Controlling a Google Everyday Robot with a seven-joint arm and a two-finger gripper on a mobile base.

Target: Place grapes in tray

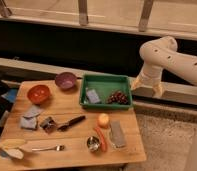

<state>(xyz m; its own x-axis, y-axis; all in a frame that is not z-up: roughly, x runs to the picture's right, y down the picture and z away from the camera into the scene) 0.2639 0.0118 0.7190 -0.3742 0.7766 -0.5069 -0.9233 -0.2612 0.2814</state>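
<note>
The bumpy dark grapes (118, 97) lie inside the shallow green plastic tray (106, 77), just left of the gripper (146, 88), which hangs spread wide and empty.

Orange bowl (39, 93), purple bowl (66, 80), carrot (101, 139)

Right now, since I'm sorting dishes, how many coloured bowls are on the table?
2: the orange bowl at the left, and the purple bowl between it and the green tray, slightly further back. None looks hidden. The end effector hangs right of the tray.
</note>
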